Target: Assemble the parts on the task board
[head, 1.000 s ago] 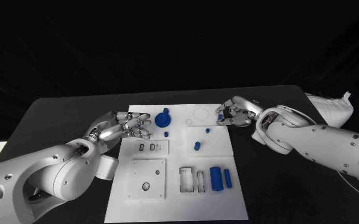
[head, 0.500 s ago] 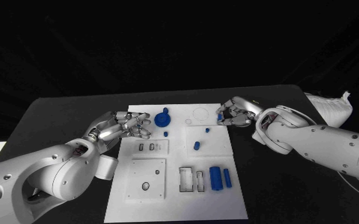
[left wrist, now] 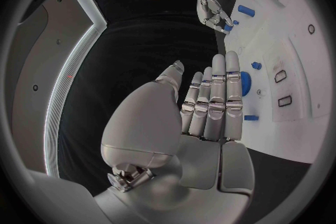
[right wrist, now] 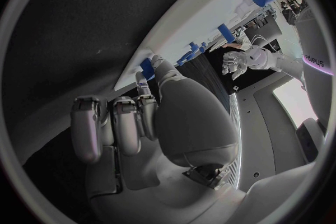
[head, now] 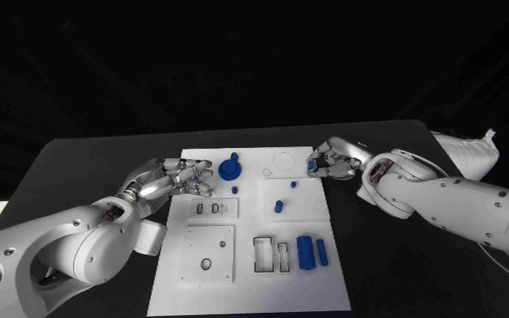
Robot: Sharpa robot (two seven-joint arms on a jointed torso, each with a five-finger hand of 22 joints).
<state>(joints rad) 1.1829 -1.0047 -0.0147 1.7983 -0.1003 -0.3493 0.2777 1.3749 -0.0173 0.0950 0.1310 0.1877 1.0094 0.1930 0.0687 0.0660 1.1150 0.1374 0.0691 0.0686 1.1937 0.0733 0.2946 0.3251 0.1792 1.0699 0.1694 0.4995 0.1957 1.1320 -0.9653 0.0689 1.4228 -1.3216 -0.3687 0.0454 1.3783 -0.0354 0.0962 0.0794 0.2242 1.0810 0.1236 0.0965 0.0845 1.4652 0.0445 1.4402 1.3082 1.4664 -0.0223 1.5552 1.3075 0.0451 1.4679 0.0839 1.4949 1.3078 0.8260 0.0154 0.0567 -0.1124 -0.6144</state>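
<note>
- Small blue part (head: pixel 312 165) is pinched by right robot hand (head: pixel 332 162) at far right edge of white rectangular task board (head: pixel 250 288).
- Left robot hand (head: pixel 170 177) is held spread, empty, beside board's left edge, near blue round gear part (head: pixel 230 168).

our right hand (right wrist: pixel 150 117) pinches a small blue part (right wrist: pixel 148 67) at the edge of the white task board (right wrist: pixel 203 11), our other fingers curled in. across the board stand more blue parts, and beyond them our left hand (right wrist: pixel 238 63), fingers spread.

Robot lab, black table (head: pixel 95 157), dark backdrop, white task board (head: pixel 249 288)
</note>
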